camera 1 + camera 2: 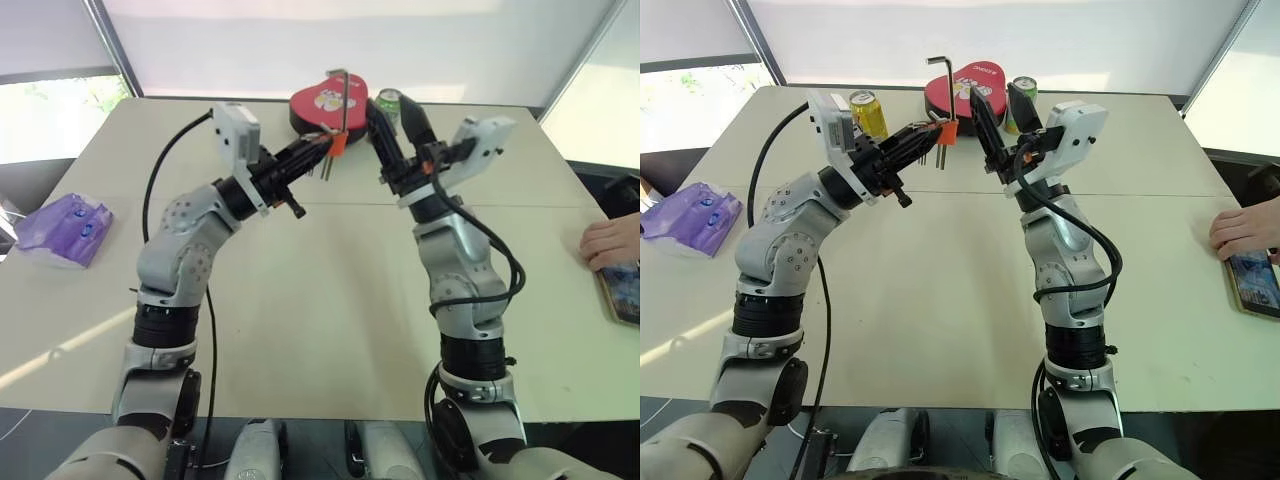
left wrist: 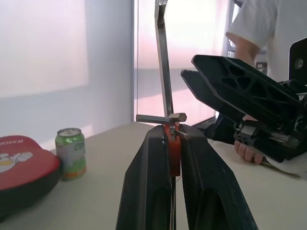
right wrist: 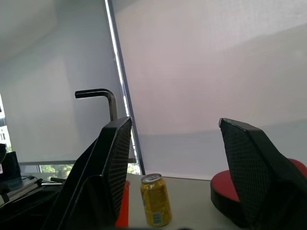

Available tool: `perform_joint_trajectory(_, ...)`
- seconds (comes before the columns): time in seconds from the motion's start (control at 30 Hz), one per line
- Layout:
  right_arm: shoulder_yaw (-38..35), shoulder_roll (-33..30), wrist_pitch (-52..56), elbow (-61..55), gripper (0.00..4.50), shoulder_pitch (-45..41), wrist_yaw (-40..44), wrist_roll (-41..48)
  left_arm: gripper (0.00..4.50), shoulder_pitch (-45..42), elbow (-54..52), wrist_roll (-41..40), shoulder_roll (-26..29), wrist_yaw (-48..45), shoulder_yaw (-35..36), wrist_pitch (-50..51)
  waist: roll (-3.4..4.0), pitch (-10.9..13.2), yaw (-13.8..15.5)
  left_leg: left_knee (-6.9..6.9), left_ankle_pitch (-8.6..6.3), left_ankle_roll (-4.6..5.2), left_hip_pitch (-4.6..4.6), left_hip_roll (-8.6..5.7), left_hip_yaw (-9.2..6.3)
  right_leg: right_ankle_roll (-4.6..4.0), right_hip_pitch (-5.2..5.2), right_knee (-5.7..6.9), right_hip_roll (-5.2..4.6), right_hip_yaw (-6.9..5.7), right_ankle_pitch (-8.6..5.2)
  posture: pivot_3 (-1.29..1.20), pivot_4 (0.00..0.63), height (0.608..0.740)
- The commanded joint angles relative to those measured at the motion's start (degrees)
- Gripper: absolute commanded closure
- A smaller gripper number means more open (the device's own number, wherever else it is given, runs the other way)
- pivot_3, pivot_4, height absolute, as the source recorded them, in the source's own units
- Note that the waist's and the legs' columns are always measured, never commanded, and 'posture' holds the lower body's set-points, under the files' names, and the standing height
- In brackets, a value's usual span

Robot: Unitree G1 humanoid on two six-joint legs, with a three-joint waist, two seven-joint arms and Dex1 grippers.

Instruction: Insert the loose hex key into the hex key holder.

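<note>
The left gripper [image 1: 322, 148] is closed on the hex key holder [image 1: 949, 131], the small orange block, and holds it in the air above the far part of the table [image 1: 330, 300]. The loose hex key [image 1: 949, 88] stands upright out of the top of this block, its short bent end at 12 o'clock, so I judge that the insertion itself is nearly done or just done. The right gripper [image 1: 998, 108] has its 2 fingers spread apart with nothing between them, just beside the key at about 3 o'clock from it. The next move, I think, calls for checking that the key sits fully in its slot, perhaps with 1 light push from above, while the left grip keeps the block steady. The left wrist view shows what the head views cannot: the long shaft enters the block among short silver keys that stick out sideways, though how deep it goes I cannot tell. It shows also a green can [image 2: 70, 152] beside the red heart-shaped tin [image 2: 24, 165]. The right wrist view shows the bent end of the key above 1 finger and a yellow can [image 3: 155, 200]. At 3 o'clock on the table edge, a person's hand [image 1: 612, 240] rests near a phone [image 1: 622, 290].
</note>
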Motion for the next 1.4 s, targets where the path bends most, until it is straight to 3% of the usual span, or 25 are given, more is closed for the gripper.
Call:
perform_joint_trajectory(0.03, 0.0, 0.0, -0.5, -2.5, 1.53, -1.0, 0.0, 0.5, 4.50, -1.3, -0.3, 1.3, 0.5, -1.1, -0.5, -2.3, 0.00, 0.0, 0.0, -0.01, 0.00, 0.00, 0.00, 0.00, 0.01, 0.00, 0.00, 0.00, 0.01, 0.00, 0.00, 0.00, 0.150, 0.740)
perform_joint_trajectory(0.37, 1.6, -0.1, 0.9, -4.0, 1.53, -0.5, 1.1, 0.7, 4.50, -1.2, -0.4, 0.6, -1.0, -0.3, 0.0, -2.1, 0.00, 0.0, 0.1, -0.01, 0.00, 0.00, -0.01, 0.00, 0.01, 0.00, 0.00, -0.02, -0.02, 0.00, 0.00, 0.00, 0.150, 0.740)
perform_joint_trajectory(0.67, -1.9, -2.7, 2.7, -4.2, 1.53, 0.3, -0.3, 1.5, 4.50, 1.3, 2.0, -7.8, -9.4, 4.8, -0.7, 10.2, -0.01, 0.0, 0.3, -0.01, 0.00, 0.00, -0.02, -0.01, -0.03, 0.02, 0.00, -0.02, -0.04, 0.00, 0.00, 0.00, 0.150, 0.740)
perform_joint_trajectory(0.97, -9.3, -12.5, 6.7, -12.6, 1.53, 12.6, -1.3, 1.8, 4.50, 3.5, 12.9, -12.8, -20.7, 13.7, 1.3, 24.1, -0.04, 0.0, 0.2, 0.00, -0.03, 0.06, -0.10, -0.11, -0.03, 0.11, 0.01, -0.09, -0.05, 0.00, -0.06, 0.00, 0.150, 0.740)
perform_joint_trajectory(1.13, -12.3, -14.1, 8.9, -19.4, 1.53, 19.4, -4.5, 1.8, 4.50, 1.6, 22.5, -14.4, -23.5, 20.4, 6.2, 30.4, -0.03, 0.0, 0.2, -0.02, -0.05, 0.08, -0.02, -0.11, -0.09, 0.11, 0.01, -0.03, 0.01, 0.00, -0.08, 0.00, 0.150, 0.740)
perform_joint_trajectory(1.33, -12.2, -13.7, 10.3, -23.5, 1.53, 22.0, -7.3, 1.3, 4.50, 0.2, 27.8, -13.5, -23.0, 22.6, 8.4, 34.1, -0.04, 0.0, 0.3, -0.02, -0.05, 0.08, -0.04, -0.15, -0.11, 0.12, 0.01, -0.06, -0.01, -0.01, -0.10, 0.00, 0.150, 0.740)
perform_joint_trajectory(1.4, -12.0, -13.6, 10.5, -24.2, 1.50, 22.5, -8.0, 1.1, 3.62, 0.2, 28.5, -12.9, -22.0, 22.3, 8.6, 34.5, -0.04, 0.0, 0.3, -0.02, -0.05, 0.08, -0.05, -0.16, -0.11, 0.13, 0.02, -0.08, -0.02, 0.00, -0.10, 0.00, 0.150, 0.740)
